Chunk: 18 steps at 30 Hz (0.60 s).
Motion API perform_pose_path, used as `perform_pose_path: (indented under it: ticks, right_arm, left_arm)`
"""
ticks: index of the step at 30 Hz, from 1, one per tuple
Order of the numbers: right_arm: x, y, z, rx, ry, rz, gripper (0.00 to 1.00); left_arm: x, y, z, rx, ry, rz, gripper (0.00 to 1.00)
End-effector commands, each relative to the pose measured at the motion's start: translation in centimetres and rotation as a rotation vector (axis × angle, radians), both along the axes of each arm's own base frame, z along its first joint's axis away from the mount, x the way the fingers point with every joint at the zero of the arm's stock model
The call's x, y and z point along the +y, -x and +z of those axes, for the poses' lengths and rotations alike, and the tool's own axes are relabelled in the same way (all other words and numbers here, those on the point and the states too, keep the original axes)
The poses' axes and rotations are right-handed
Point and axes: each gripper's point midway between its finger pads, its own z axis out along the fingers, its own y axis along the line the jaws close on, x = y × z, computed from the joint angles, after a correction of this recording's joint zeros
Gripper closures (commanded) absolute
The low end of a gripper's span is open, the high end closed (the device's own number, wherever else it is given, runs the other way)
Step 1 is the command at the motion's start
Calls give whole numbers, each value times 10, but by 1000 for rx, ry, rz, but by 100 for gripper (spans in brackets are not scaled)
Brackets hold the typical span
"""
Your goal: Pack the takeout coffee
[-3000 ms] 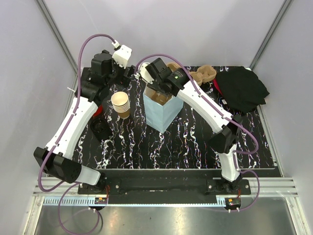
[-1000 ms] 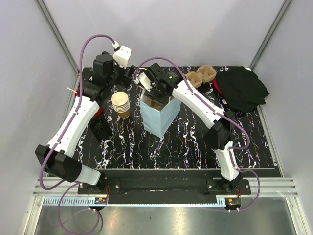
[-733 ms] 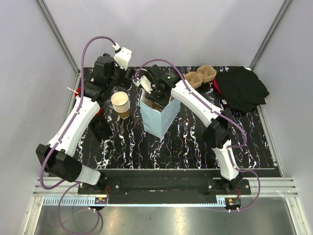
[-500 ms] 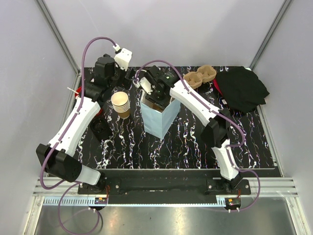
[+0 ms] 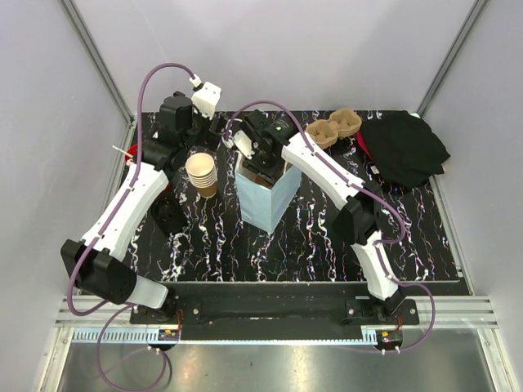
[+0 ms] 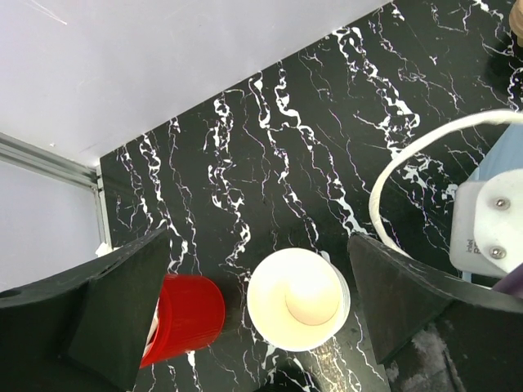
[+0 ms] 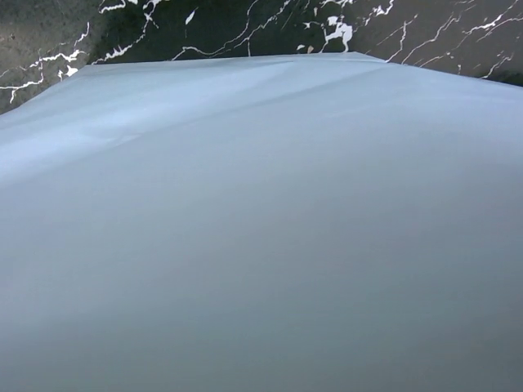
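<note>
The bagging step is seemingly finishing, with the takeout coffee [image 5: 263, 173] apparently sitting inside the mouth of the pale blue bag [image 5: 265, 204], where the right claw [image 5: 260, 155] is hovering, its grip impossible to tell, while the left claw [image 6: 260, 286] is gaping empty left of the bag, so a straight upward exit is likely needed next.

Left gripper [image 6: 260, 282] spread wide; right gripper [image 5: 263, 161] angled downward, jaws hidden.

Even soft overhead light, faint shadows, right wrist view blurred close-up
</note>
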Motion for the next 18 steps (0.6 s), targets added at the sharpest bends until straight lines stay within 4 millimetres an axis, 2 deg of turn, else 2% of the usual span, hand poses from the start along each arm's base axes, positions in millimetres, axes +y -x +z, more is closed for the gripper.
perform_pose_path:
  ticks: [1,12,18]
  right_arm:
    - [0,0,10,1,-18,3,60]
    - [0,-1,16,-16,-24,8,51]
    - [0,-2,20,-27,-30,8,40]
  left_arm:
    - [-1,2,30,-97,46,-1,1]
    - [-1,2,28,-91,45,0,1]
    - [-1,2,29,-95,47,-1,1]
